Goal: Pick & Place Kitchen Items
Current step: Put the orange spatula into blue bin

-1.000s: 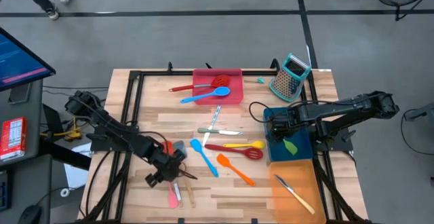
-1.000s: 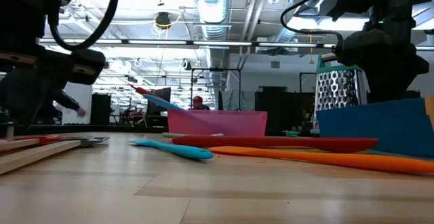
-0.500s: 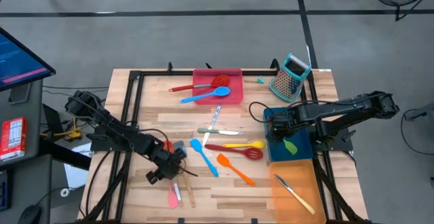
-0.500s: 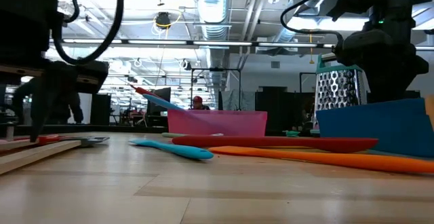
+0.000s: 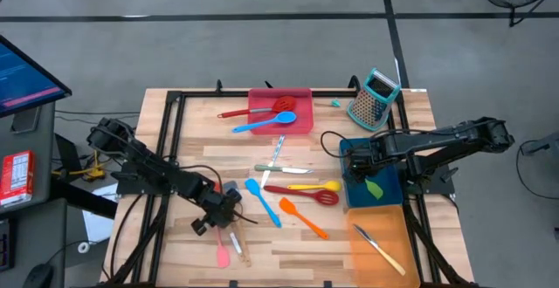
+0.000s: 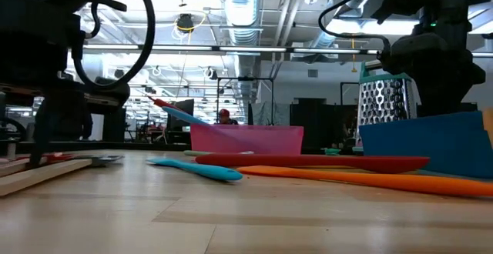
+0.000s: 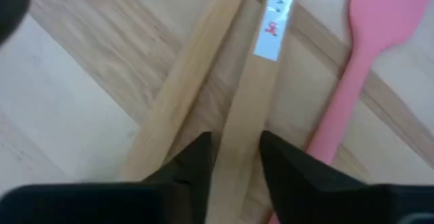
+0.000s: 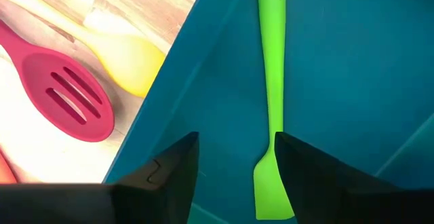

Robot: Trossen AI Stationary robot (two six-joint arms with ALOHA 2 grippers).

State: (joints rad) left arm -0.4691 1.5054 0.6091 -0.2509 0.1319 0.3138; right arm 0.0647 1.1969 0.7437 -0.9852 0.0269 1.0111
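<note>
Near the table's front left lie two wooden-handled utensils (image 5: 238, 248) and a pink spatula (image 5: 222, 255). My left gripper (image 5: 220, 220) is down on them, shut on one wooden handle (image 7: 247, 115) that bears a white label. My right gripper (image 5: 360, 162) hangs open over the blue tray (image 5: 389, 176), pointing down. A green spatula (image 8: 271, 81) lies flat on the tray floor below the gap between its fingers. Blue (image 5: 262, 201), orange (image 5: 303, 216), red (image 5: 302, 194) and yellow (image 5: 314, 185) utensils and silver cutlery (image 5: 278, 152) lie mid-table. My left gripper pinches the labelled wooden handle (image 7: 239, 157) between its two fingers (image 7: 198, 164), one on each long side. The fingers slant down from the table's left, astride the handle. The handle lies flat on the table, close beside the second wooden handle (image 7: 180, 91).
A red tray (image 5: 279, 111) at the back holds a red turner and a blue spoon. An orange tray (image 5: 380, 240) at the front right holds a silver utensil. A teal-topped grater (image 5: 374, 99) stands at the back right. Black frame rails run along the table's edges.
My left gripper has sunk a little and shifted slightly toward the table's right, down onto the wooden handles. The right arm has kept still.
</note>
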